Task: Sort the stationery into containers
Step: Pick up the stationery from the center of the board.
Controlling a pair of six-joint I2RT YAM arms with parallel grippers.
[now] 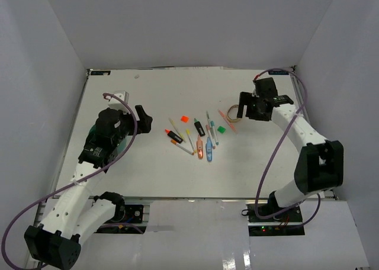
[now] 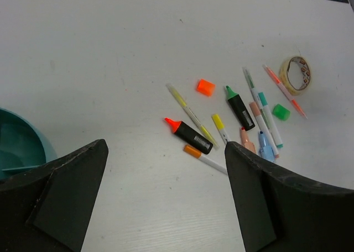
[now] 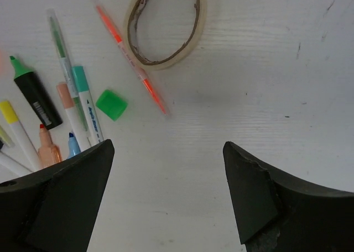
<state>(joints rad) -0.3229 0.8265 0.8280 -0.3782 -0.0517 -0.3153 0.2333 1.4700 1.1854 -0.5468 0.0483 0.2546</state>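
Note:
The stationery lies mid-table: thin coloured pens (image 1: 201,144), a black marker with an orange cap (image 2: 189,135), one with a green cap (image 2: 239,107), an orange square (image 2: 205,87), a green square (image 3: 111,104) and a tan tape ring (image 3: 191,45). The teal tub (image 2: 22,147) shows at the left edge of the left wrist view, under the left arm. My left gripper (image 1: 144,119) hangs open to the left of the pens, nothing between its fingers (image 2: 166,146). My right gripper (image 1: 243,108) stands open beside the tape ring, over bare table (image 3: 168,145).
White walls close the table at the back and on both sides. A thin orange pen (image 3: 133,61) lies against the tape ring. Cables loop from both arms above the table.

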